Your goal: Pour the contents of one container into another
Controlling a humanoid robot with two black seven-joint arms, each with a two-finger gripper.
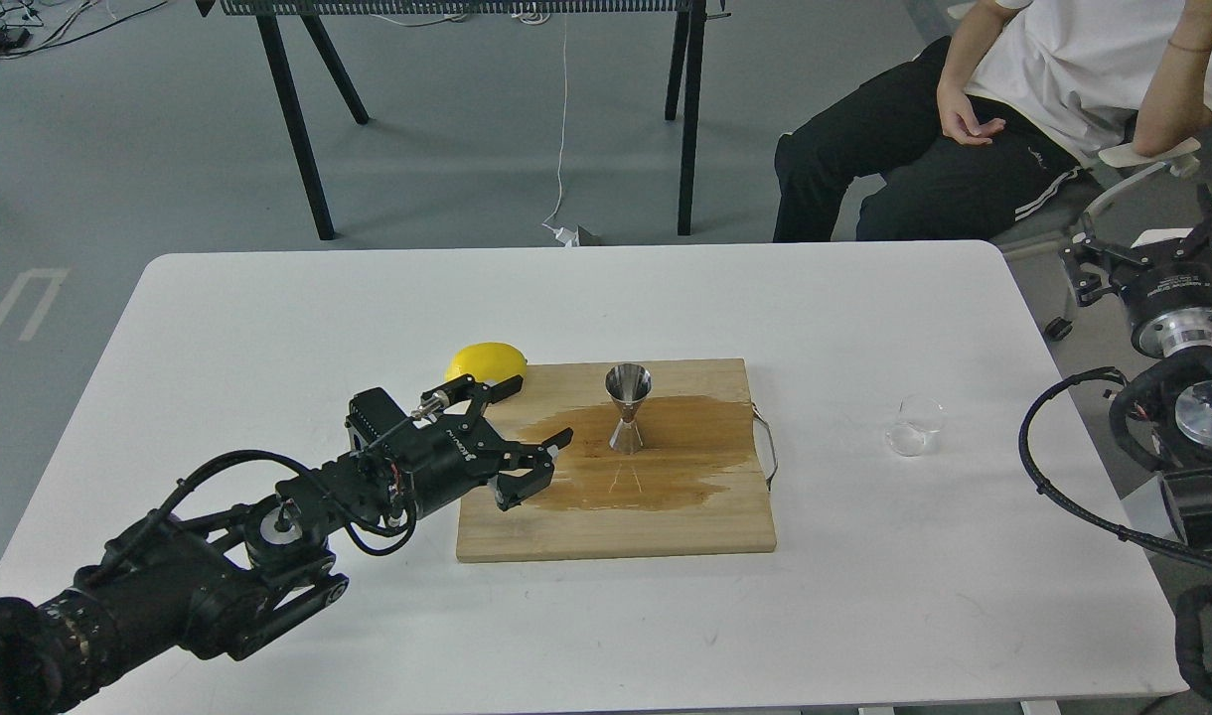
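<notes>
The steel jigger (628,407) stands upright on the wooden cutting board (725,526), in a brown wet patch (685,452). My left gripper (539,411) is open and holds nothing. It hovers over the board's left edge, a short way left of the jigger and apart from it. The clear glass cup (914,425) stands alone on the white table (268,328), right of the board. My right arm's end (1177,283) hangs beyond the table's right edge, far from the cup. Its fingers are spread wide open.
A yellow lemon (485,360) lies at the board's far left corner, just behind my left gripper. A metal handle (768,447) sticks out of the board's right side. A seated person (974,119) and a black table frame (298,129) are beyond the table.
</notes>
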